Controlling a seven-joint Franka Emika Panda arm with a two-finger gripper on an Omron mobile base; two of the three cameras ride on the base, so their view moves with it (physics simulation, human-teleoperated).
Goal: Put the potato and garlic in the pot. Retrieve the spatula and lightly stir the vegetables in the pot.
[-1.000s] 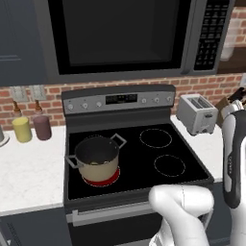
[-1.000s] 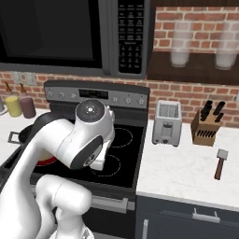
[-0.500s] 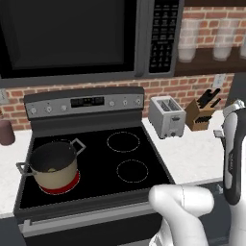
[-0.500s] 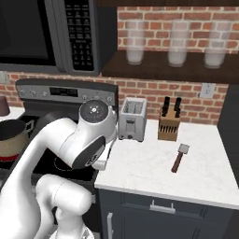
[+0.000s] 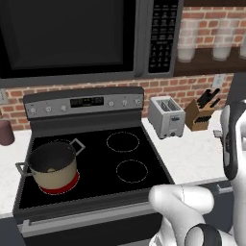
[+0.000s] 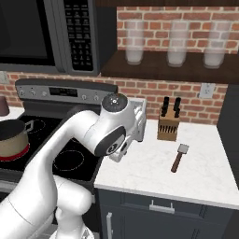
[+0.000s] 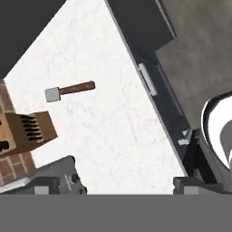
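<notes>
Evidently the spatula-fetching step is in hand: the pot [image 5: 52, 165] sits on the stove's front-left burner, something small and tan inside. The spatula [image 6: 179, 157] lies flat on the white counter [image 6: 149, 170] near the knife block [image 6: 168, 126]. The gripper [image 7: 127, 186], fingers spread wide and empty, must next descend onto its brown handle.

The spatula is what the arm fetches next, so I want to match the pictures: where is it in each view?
Left base view: unclear; a grey bit right of the knife block may be its head.
Right base view: the spatula lies right of the knife block, nearer the camera.
Hand view: upper left, above the knife block.
Shared landmark: the knife block.
</notes>
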